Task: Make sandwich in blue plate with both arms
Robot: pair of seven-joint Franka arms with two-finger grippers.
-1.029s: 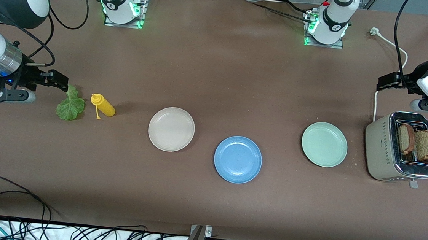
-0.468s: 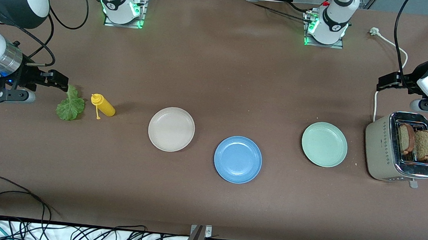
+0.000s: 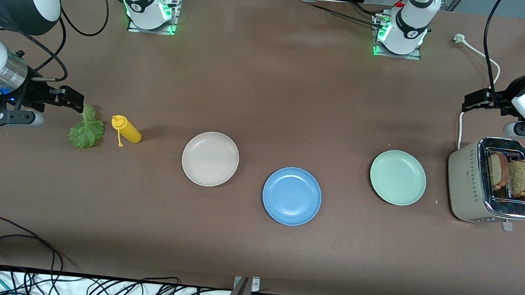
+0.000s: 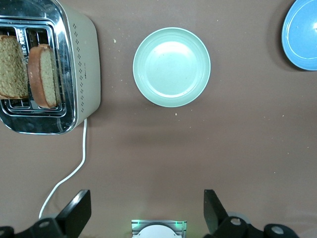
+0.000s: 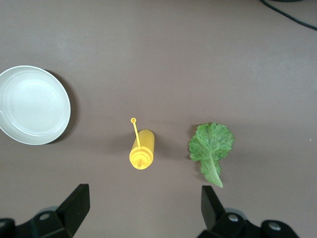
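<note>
1. Brown matting covered the counter (image 3: 266,96), with loose black cables (image 3: 10,259) hanging along its nearest edge.
2. Nearest the camera sat the blue plate (image 3: 292,196), bare.
3. Slightly farther stood the beige plate (image 3: 210,159) toward the right arm's end and the mint-green plate (image 3: 398,177) toward the left arm's end.
4. Beside the mint-green plate, the toaster (image 3: 470,182) held two bread slices (image 3: 511,176) upright in its slots.
5. At the right arm's end, the lettuce leaf (image 3: 86,131) lay flat just beside the yellow squeeze bottle (image 3: 126,130).
6. Left hand (image 4: 146,215) hung over the counter near the toaster, fingers spread wide, holding nothing.
7. Right hand (image 5: 144,213) hung near the lettuce, likewise spread and holding nothing.
</note>
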